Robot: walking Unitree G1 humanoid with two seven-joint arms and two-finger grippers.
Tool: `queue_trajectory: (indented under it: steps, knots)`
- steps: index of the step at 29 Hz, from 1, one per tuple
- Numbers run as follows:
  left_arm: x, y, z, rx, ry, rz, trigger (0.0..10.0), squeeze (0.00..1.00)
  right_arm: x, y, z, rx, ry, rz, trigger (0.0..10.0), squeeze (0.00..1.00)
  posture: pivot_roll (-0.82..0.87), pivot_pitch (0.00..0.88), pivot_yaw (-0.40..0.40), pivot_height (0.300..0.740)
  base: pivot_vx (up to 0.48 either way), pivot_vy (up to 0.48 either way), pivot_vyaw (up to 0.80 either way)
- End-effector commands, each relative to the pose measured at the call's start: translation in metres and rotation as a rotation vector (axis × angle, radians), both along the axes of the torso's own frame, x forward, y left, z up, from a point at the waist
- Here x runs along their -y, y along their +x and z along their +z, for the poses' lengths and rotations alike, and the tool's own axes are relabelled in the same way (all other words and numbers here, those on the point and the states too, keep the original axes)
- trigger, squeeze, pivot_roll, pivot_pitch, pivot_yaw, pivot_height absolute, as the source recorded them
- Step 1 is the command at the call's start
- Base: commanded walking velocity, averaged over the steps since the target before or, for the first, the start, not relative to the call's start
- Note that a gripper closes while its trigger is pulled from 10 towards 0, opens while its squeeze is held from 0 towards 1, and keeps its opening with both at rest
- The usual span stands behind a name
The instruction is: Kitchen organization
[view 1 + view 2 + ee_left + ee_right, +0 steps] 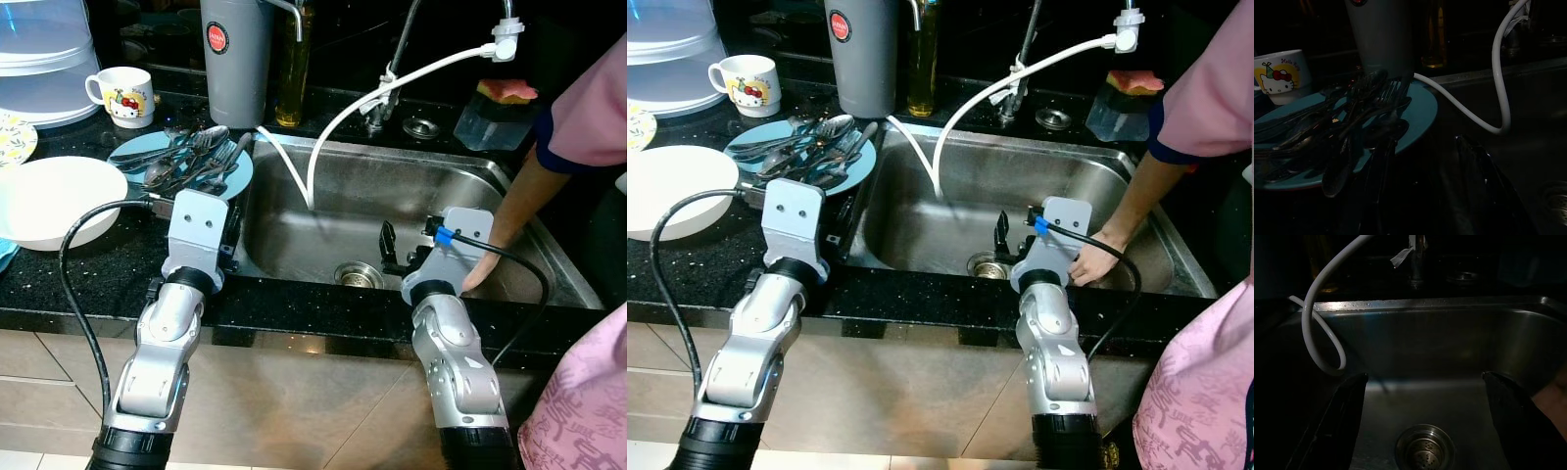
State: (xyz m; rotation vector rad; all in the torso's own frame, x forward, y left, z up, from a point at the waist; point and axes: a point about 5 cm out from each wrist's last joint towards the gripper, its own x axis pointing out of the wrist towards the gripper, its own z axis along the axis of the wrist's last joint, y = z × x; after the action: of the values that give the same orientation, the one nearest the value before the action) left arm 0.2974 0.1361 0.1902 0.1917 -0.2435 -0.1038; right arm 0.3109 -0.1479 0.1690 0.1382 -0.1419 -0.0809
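Cutlery lay piled on the blue plate on the black tabletop, just beside the left rim of the steel sink. Behind the plate stood a grey jug and a cartoon mug, and a white bowl rested near the left edge.

The left gripper hovered over the tabletop close to the plate, pointing at the spoons and forks; its fingers were apart and held nothing. The right gripper hung over the sink basin above the drain, its fingers spread wide and empty. A person's hand rested inside the sink, next to the right gripper (very near to it, so care seemed needed). A white hose drooped from the tap into the basin.

By my judgement the organizing was at an early stage: nothing was grasped, the cutlery was unsorted, and the dishes were not yet put away.
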Motion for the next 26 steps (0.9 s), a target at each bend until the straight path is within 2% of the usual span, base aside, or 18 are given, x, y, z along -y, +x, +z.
queue_trajectory:
  steps: [1, 26]
  knots:
    - [0.0055, 0.0006, -0.0201, -0.091, -0.001, -0.01, 10.0, 0.0, 0.0029, -0.0007, -0.0042, -0.018, -0.003, -0.01, 10.0, 0.0, 0.23, 0.028, -0.097, 0.74, 0.0, 0.0, 0.0]
    - [0.0047, 0.0002, -0.0201, -0.094, 0.004, -0.01, 10.0, 0.0, 0.0027, -0.0012, -0.0053, -0.024, 0.002, -0.016, 10.0, 0.0, 0.23, 0.043, -0.093, 0.74, 0.0, 0.0, 0.0]
